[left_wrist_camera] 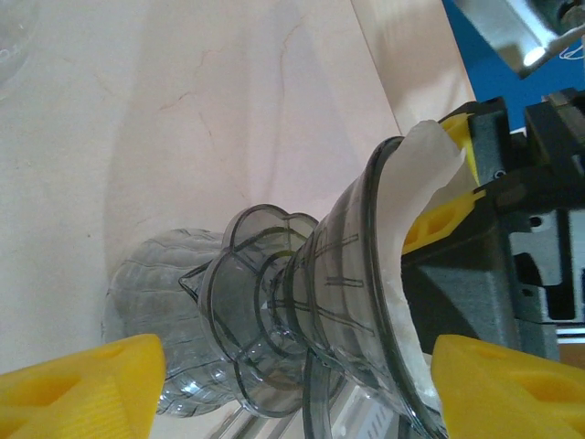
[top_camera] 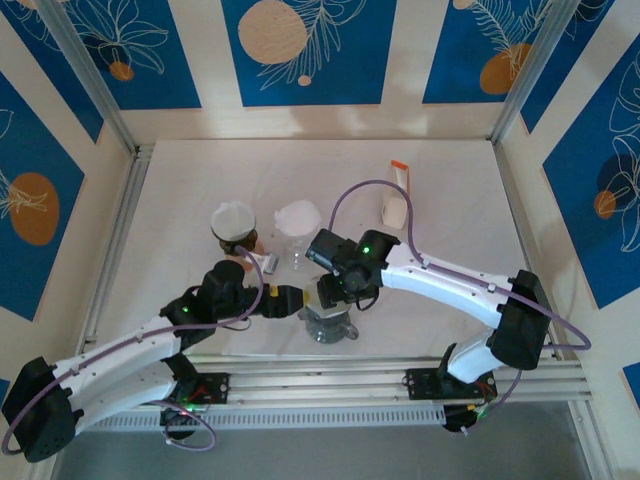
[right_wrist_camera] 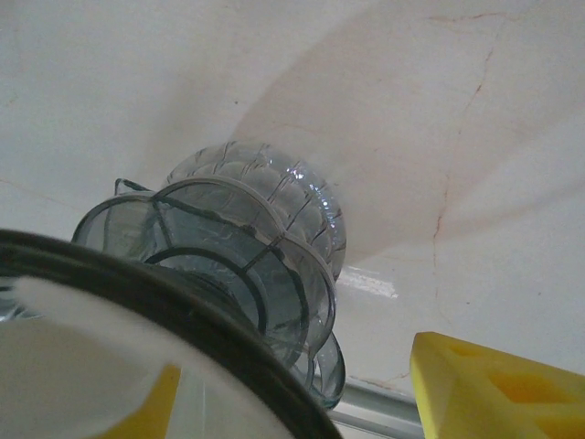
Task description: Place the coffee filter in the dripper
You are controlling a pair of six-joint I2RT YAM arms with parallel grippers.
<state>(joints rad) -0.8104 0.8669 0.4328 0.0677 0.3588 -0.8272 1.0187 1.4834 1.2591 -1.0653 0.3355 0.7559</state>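
The left arm point(top_camera: 150, 345) and right arm point(top_camera: 440, 275) flank the dripper point(top_camera: 330, 322) at the desk's point(top_camera: 180, 180) near edge. Behind stand a cup point(top_camera: 233, 225), glass point(top_camera: 299, 228) and white container point(top_camera: 396, 207); far corners lie open.

Walled on three sides by cream panels point(top_camera: 400, 60) carrying deep blue rectangles point(top_camera: 340, 50), orange discs point(top_camera: 272, 32) and white leaf outlines. Braced at the back corners by slanting silver aluminium posts point(top_camera: 90, 75). Laid with a pale cream marbled surface point(top_camera: 180, 190), faintly veined in reddish brown, evenly and softly lit. Bounded at the near edge by slotted silver aluminium rails point(top_camera: 320, 380), above a grey floor point(top_camera: 350, 450).
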